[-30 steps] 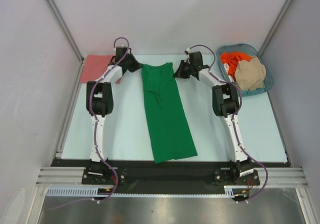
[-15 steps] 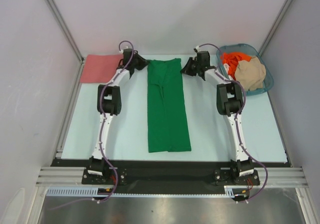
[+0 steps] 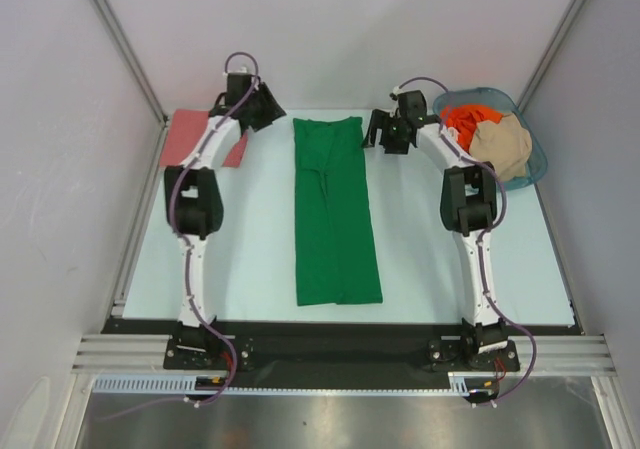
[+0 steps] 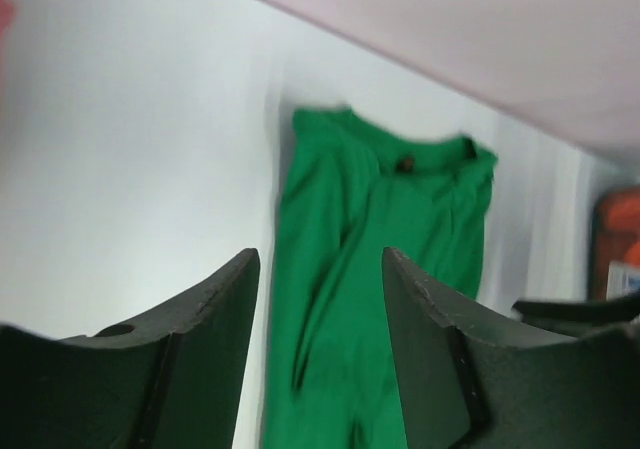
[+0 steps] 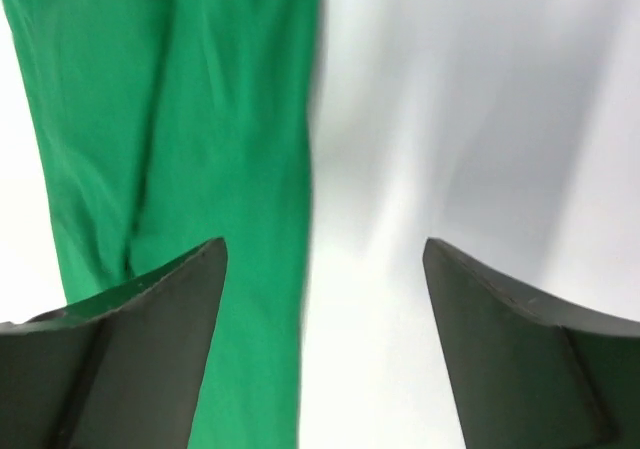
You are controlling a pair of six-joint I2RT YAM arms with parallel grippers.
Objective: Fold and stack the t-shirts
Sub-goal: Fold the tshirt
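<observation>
The bright green t-shirt (image 3: 336, 214) lies flat as a long narrow strip down the middle of the table, collar end at the far side. My left gripper (image 3: 264, 109) hovers left of that far end, open, with nothing between its fingers; in the left wrist view (image 4: 320, 254) the green t-shirt (image 4: 390, 219) shows beyond it. My right gripper (image 3: 378, 129) is off the far right corner, open wide and empty (image 5: 325, 241), with the green t-shirt's edge (image 5: 180, 119) below its left finger. A salmon-pink folded t-shirt (image 3: 188, 135) lies at the far left, partly under the left arm.
A blue-grey basket (image 3: 535, 154) at the far right holds an orange-red t-shirt (image 3: 462, 124) and a beige t-shirt (image 3: 500, 144). Grey walls close in the table behind and on both sides. The arm bases stand on the black rail at the near edge.
Both grippers have let go of the green t-shirt's far corners and opened. The shirt went from slanted to straight and flat. The left arm has risen over the pink t-shirt.
</observation>
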